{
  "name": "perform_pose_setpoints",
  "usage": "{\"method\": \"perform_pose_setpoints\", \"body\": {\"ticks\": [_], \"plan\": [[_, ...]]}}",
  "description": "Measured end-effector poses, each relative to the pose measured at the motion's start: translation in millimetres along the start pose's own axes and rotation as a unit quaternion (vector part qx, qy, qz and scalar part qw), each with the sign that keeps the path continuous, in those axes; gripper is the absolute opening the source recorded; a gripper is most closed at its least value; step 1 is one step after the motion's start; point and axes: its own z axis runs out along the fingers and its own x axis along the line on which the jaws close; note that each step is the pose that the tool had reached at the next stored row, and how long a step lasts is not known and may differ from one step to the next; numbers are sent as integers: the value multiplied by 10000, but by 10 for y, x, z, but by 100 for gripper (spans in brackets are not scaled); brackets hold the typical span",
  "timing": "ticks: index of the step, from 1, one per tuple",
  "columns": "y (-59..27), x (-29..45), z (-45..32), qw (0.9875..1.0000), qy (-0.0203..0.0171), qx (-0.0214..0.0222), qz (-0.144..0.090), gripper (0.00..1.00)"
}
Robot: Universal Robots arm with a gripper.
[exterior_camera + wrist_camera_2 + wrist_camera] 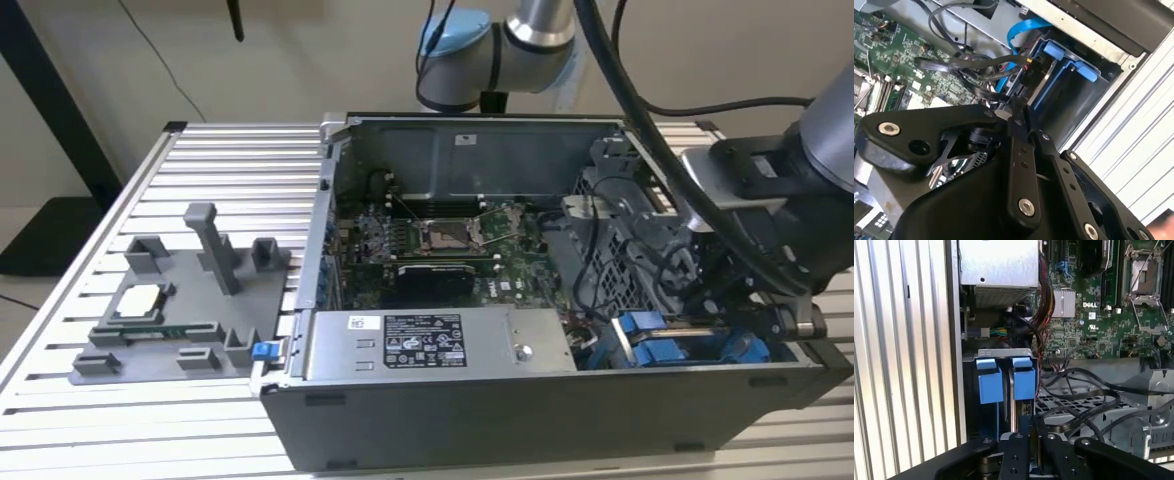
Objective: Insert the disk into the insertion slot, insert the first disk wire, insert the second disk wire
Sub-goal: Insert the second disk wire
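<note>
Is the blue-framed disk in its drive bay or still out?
In: the blue-framed silver disk stands inside the grey metal drive bay, blue tabs at the mouth, tool above it.

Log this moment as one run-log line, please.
gripper: jaws shut, inside open computer case | position: at insertion slot with blue tabs | nearby: black wires, motherboard

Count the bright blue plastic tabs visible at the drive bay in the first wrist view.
2: blue tabs side by side at the insertion slot, one nearer the case wall, the other nearer the motherboard. Others may be hidden.
</note>
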Motion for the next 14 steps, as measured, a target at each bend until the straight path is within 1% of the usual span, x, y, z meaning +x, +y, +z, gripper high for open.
{"method": "perform_pose_setpoints", "body": {"ticks": [2, 6, 11, 14], "plan": [[4, -31, 25, 10000, 52, 2, -3, 0], [3, -50, 32, 10000, 53, 3, -3, 0], [-40, -62, 68, 10000, 57, 2, -4, 0], [-42, -65, 77, 10000, 60, 2, -3, 0]]}}
